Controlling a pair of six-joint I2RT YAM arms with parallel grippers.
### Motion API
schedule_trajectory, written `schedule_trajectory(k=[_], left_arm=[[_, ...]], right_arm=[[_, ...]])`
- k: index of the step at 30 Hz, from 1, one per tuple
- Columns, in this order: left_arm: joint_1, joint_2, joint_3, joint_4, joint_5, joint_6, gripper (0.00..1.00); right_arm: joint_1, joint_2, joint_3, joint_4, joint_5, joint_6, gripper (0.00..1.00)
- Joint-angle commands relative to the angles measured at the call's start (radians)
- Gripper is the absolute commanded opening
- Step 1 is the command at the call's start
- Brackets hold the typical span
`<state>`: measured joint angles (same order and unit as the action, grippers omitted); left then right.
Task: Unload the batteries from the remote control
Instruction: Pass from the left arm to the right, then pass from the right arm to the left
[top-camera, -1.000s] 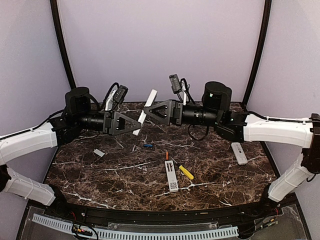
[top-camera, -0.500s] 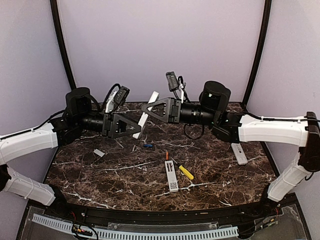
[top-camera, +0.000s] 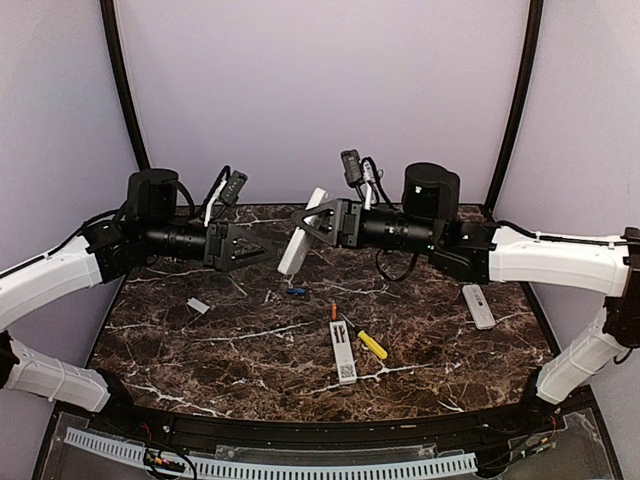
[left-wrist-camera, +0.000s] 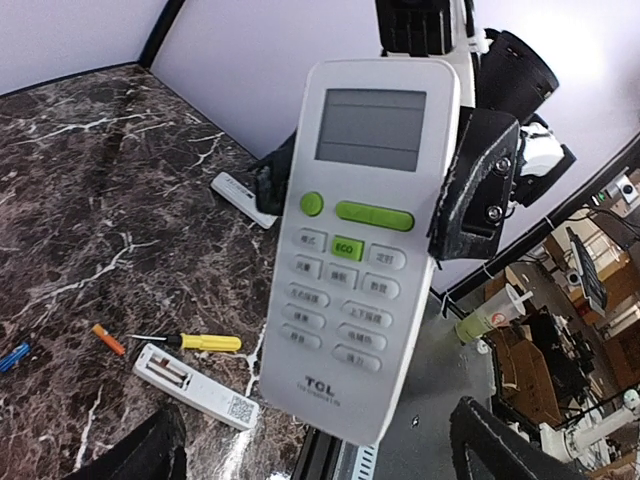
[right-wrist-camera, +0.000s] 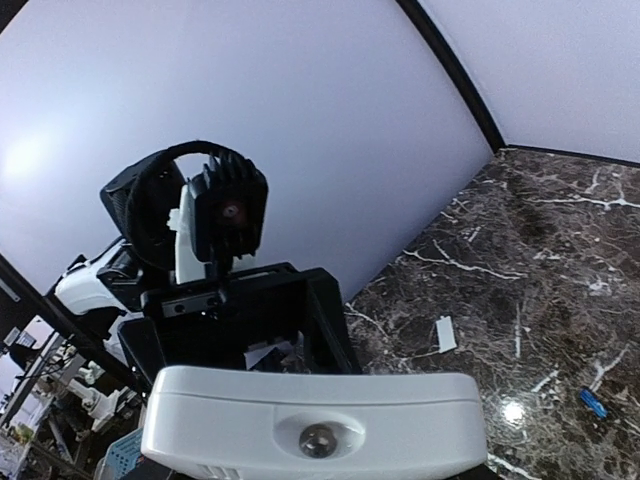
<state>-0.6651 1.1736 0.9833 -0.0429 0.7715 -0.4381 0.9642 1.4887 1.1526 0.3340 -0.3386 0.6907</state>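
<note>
A white remote control (top-camera: 298, 240) with green buttons hangs tilted in the air above the table's back middle. My right gripper (top-camera: 305, 222) is shut on its upper part, one black finger (left-wrist-camera: 476, 180) on each long edge. My left gripper (top-camera: 262, 252) stands open just left of the remote's lower end, its fingers (left-wrist-camera: 495, 442) apart from the casing (left-wrist-camera: 360, 250). In the right wrist view the remote's top end (right-wrist-camera: 315, 405) fills the bottom. A blue battery (top-camera: 296, 291) and an orange battery (top-camera: 333, 311) lie on the marble.
A long white remote (top-camera: 343, 352) with its compartment uncovered lies at centre front, a yellow-handled screwdriver (top-camera: 370, 343) beside it. Another white remote (top-camera: 478, 306) lies at the right. A small white cover (top-camera: 198, 306) lies at the left.
My left gripper let go of the remote and drew back to the left. My right gripper closed on the remote's upper part and now carries it alone.
</note>
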Motion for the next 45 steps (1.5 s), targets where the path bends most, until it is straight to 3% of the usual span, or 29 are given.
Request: schedule_trajectory(k=[1,8,12,16,20,28,37,45], left_arm=[[0.072,-0.047,0.055,-0.219,-0.108,0.085,0.91],[0.240,-0.063,0.153,-0.475,-0.281,0.095,0.96],[0.384,-0.012,0.188,-0.557,-0.211,0.092,0.96],[0.432,0.054,0.223,-0.595,-0.167,0.106,0.95],[0.432,0.091,0.205,-0.586,-0.123,0.088,0.90],[0.349,0.061,-0.009,-0.418,-0.063,-0.060,0.87],[0.234,0.093,-0.031,-0.337,-0.061,-0.144,0.84],[0.192,0.058,-0.091,-0.287,-0.040,-0.203,0.67]], right_arm=[[-0.003,-0.047,0.057,-0.210,0.179,-0.086,0.00],[0.004,0.080,0.175,-0.512,0.204,-0.169,0.00],[0.030,0.146,0.187,-0.552,0.196,-0.192,0.00],[0.067,0.220,0.214,-0.556,0.209,-0.249,0.00],[0.108,0.284,0.265,-0.567,0.242,-0.321,0.00],[0.186,0.368,0.353,-0.614,0.304,-0.401,0.00],[0.227,0.416,0.386,-0.671,0.375,-0.422,0.00],[0.228,0.427,0.401,-0.684,0.398,-0.425,0.00]])
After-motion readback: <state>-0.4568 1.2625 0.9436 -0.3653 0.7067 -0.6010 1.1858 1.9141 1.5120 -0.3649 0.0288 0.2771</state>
